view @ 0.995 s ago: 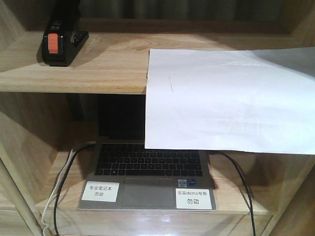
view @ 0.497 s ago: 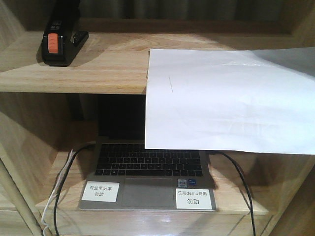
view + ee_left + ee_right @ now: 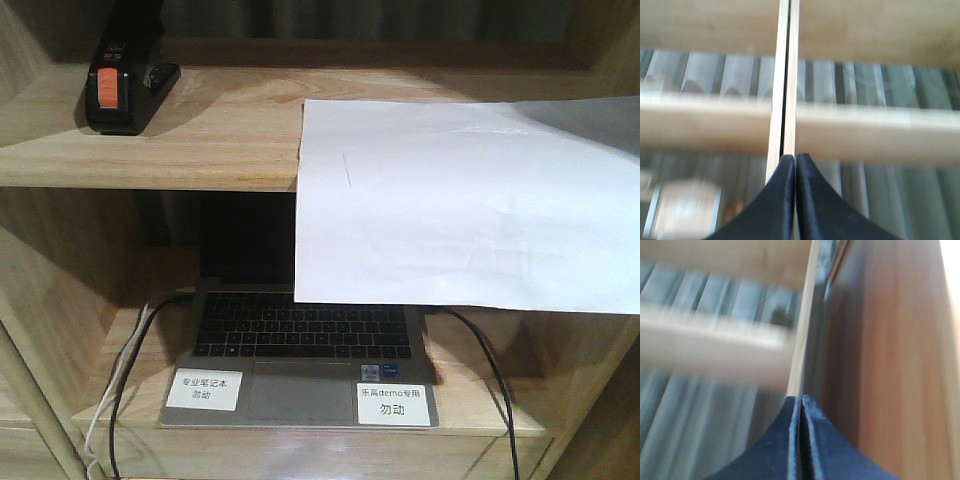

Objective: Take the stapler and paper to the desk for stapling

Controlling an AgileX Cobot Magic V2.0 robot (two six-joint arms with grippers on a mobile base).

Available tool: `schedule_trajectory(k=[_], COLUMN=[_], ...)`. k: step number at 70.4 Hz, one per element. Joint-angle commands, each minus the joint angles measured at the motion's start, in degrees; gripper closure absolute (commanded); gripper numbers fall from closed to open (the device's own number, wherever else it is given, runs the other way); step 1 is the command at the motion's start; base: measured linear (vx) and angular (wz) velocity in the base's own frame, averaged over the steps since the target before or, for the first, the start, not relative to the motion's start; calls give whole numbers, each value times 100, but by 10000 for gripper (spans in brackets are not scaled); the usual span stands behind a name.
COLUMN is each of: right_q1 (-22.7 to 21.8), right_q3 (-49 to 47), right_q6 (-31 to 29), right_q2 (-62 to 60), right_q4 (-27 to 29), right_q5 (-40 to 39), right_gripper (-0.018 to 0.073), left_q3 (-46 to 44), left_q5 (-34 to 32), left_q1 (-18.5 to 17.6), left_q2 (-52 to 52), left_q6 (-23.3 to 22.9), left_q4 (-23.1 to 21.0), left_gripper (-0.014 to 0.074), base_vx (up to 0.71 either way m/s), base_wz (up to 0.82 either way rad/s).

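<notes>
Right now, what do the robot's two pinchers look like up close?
The left gripper has two smooth black fingers, wide at the base and curving to narrow tips. The right gripper has the same shape but looks dark blue. No cables or markings show.

One stapler [image 3: 118, 85], one paper [image 3: 460, 200] and one laptop [image 3: 300, 345] are counted. Two labels [image 3: 208, 390] [image 3: 395, 404] are seen. Three cables [image 3: 497, 385] are made out: one white, two black.
</notes>
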Motion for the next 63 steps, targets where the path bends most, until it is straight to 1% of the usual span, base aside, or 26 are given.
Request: schedule_trajectory(k=[1, 12, 20, 28, 33, 42, 48, 52, 59, 63], right_q1=[-24, -24, -24, -24, -24, -24, -24, -24, -24, -24], right_q3=[-857, -1937, -2367, -2469, -2448, -2442, -2442, -2442, -2442, -2442], right_q6=[38, 38, -11, -28, -28, -28, -28, -28, -101, -182], right_q2=[652, 1494, 2013, 2354, 2487, 2619, 2641, 2646, 2646, 2646], right_q4=[80, 661, 975, 1037, 1037, 1037, 1037, 1042, 1042, 1049], right_q5=[293, 1342, 2188, 2928, 3349, 3912, 4146, 4198, 4209, 4209], right_gripper=[564, 564, 564, 563, 561, 553, 543, 524, 461, 398], left_q3=[-904, -2034, -2581, -2614, -2608, -2608, -2608, -2608, -2608, -2608], left_q5=[436, 1450, 2285, 2796, 3263, 3921, 4239, 4323, 4281, 4270], left_q1=[0, 0, 0, 0, 0, 0, 0, 0, 0, 0], left_q2=[605, 1409, 1947, 2232, 2403, 2643, 2725, 2751, 2751, 2751], left_q6=[-86, -81, -77, -77, -77, -62, -62, -62, 11, 132], left_q4=[-53, -53, -53, -53, -53, -53, -53, -53, -53, -53], left_gripper=[603, 603, 601, 599, 596, 587, 570, 548, 493, 449], base_vx=[0, 0, 0, 0, 0, 0, 0, 0, 0, 0], base_wz=[0, 0, 0, 0, 0, 0, 0, 0, 0, 0])
